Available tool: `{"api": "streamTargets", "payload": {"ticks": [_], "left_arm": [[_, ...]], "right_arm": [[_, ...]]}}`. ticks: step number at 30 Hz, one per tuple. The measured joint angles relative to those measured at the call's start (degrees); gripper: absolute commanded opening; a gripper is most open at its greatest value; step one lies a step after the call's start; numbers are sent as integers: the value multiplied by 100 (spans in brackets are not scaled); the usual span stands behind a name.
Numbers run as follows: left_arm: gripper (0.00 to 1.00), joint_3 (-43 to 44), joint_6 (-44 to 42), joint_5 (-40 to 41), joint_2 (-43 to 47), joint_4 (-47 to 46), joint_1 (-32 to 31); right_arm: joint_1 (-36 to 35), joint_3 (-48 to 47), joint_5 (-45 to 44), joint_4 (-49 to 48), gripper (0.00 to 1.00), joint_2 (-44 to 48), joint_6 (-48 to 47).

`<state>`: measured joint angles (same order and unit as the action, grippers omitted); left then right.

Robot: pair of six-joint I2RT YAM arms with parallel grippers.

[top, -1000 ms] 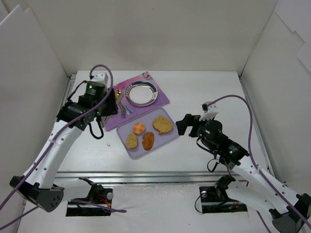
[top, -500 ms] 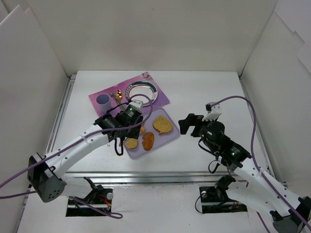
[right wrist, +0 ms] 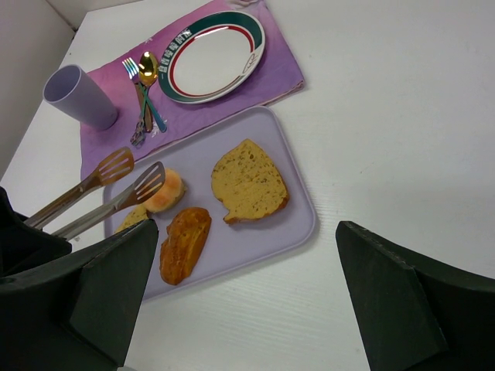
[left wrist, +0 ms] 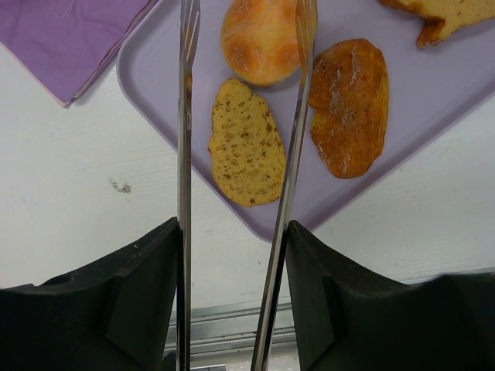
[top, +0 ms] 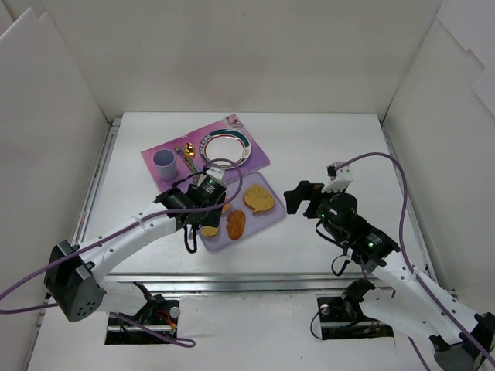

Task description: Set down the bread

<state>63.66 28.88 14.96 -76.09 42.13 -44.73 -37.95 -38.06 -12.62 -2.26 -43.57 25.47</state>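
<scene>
Our left pincer (left wrist: 244, 46) holds its tong blades parted, gripping nothing. The bread (left wrist: 261, 40) sits on the lavender tray (left wrist: 433, 93), dead ahead between the blade tips; our right pincer (right wrist: 232, 309) hangs farther off, open.

No legible text anywhere. Only a run of pale marks in the dark green band of the plate (right wrist: 213, 54) rim, upper left side, possibly lettering, too small and blurred to read from the right wrist view and mere specks from above. Nothing printed on the cup (right wrist: 80, 97), the tray (right wrist: 298, 224) or the desk (top: 340, 139).
</scene>
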Motion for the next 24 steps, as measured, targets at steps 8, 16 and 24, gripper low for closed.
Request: {"api": "streamTargets", "payload": {"ticks": [8, 16, 24], "left_arm": [[51, -68, 7, -7, -4, -136, -2], [53, -160, 13, -11, -4, -236, -7], [57, -256, 31, -42, -238, -306, -31]], "right_arm": [[0, 0, 0, 0, 98, -63, 0], [0, 0, 0, 2, 98, -85, -2], [0, 0, 2, 2, 98, -111, -2]]}}
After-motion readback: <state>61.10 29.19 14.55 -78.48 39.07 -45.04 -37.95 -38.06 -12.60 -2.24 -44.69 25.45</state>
